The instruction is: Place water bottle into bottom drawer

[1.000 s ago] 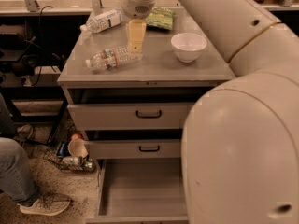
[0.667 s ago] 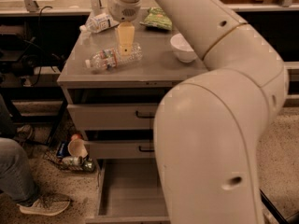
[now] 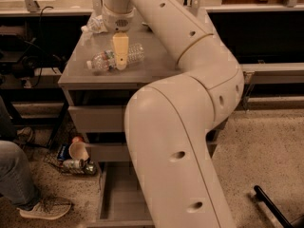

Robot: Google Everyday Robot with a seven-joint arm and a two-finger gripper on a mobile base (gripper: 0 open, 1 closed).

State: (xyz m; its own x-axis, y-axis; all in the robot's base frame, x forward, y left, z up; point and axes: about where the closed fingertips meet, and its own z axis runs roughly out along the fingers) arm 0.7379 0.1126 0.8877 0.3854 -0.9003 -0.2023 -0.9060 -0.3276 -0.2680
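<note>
**Gripper poised over the bottle, pick-up step in hand**

Gripper (image 3: 120, 57) hangs straight down from the cream arm onto the middle of the water bottle (image 3: 135, 53), which lies on its side on the grey counter (image 3: 95, 78), cap pointing left. Whether the gripper has closed on the bottle I cannot tell. By my reading this is the grasp stage: the bottle has not left the counter, and the bottom drawer (image 3: 116, 194) stands pulled out below, its flat grey floor showing beside the arm.

The next move likely calls for a firm hold across the bottle's waist, a lift clear of the counter edge, then a long descent to the drawer.

The bottle is clear, ribbed, thin plastic, probably crinkly and prone to dent or roll under pressure. The drawer and cabinet are plain, hard sheet metal. A second bottle with a white label (image 3: 97, 24) lies near the counter's back corner, well apart from the gripper.
</note>
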